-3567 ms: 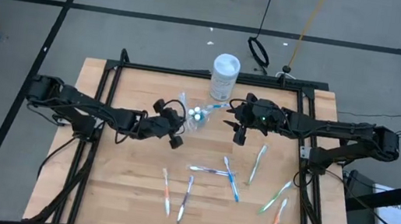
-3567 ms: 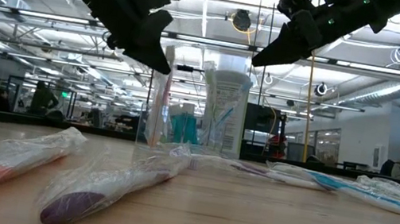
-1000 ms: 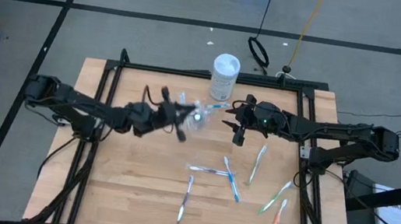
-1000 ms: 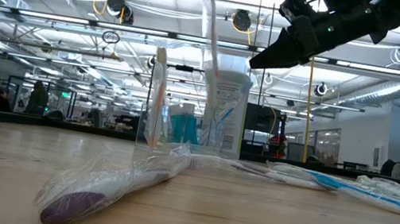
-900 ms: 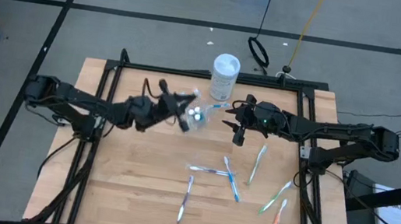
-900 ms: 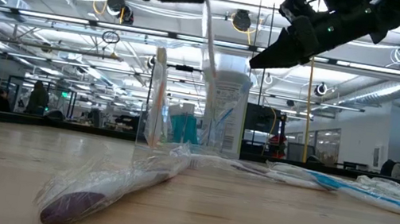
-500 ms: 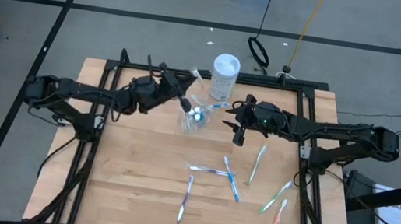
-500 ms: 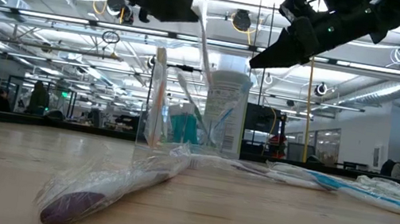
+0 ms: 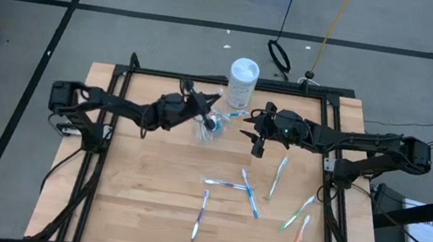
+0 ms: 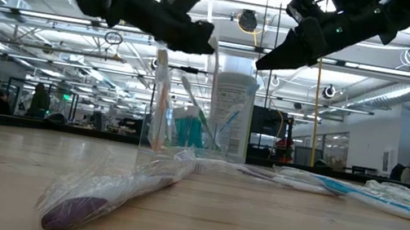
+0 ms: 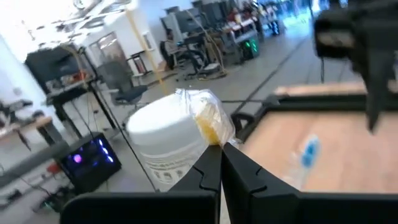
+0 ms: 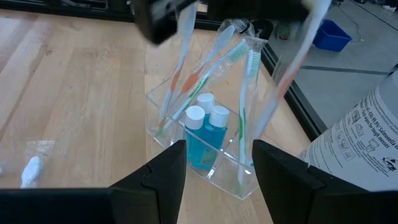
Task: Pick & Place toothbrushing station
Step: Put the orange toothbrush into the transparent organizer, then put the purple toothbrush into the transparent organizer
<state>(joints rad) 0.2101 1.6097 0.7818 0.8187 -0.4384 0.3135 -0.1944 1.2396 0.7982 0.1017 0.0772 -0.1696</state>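
Observation:
The clear plastic cup [image 12: 205, 134] stands on the table near its far edge, holding several toothbrushes and small teal bottles. My left gripper [image 9: 202, 104] hovers just above the cup [image 10: 188, 116], shut on a wrapped toothbrush [image 12: 292, 62]. That toothbrush slants down into the cup. My right gripper [image 9: 254, 131] hangs open to the right of the cup, its fingers [image 12: 165, 171] on either side of it in the right wrist view, touching nothing. Several more toothbrushes [image 9: 250, 194] lie flat on the table. My left gripper pinches the wrapped toothbrush near its upper end [image 11: 217, 144] between its two fingers. The orange end in its clear wrapper [image 11: 208, 121] sticks out past the fingertips. The fingers come in about level from the table's left. The toothbrush hangs tilted below them, its lower end inside the cup.
A tall white tub [image 9: 242, 82] stands at the far edge just behind the cup. Wrapped toothbrushes lie scattered over the middle and right of the table [image 9: 300, 226], one purple-ended close to the low camera [image 10: 110, 195]. A black frame [image 9: 121, 74] borders the table.
My left gripper, staying shut on the toothbrush, has swung toward the table's far edge, then right and down to the cup. The toothbrush has come along with it, and its lower end now reaches into the cup. My right gripper has kept still.

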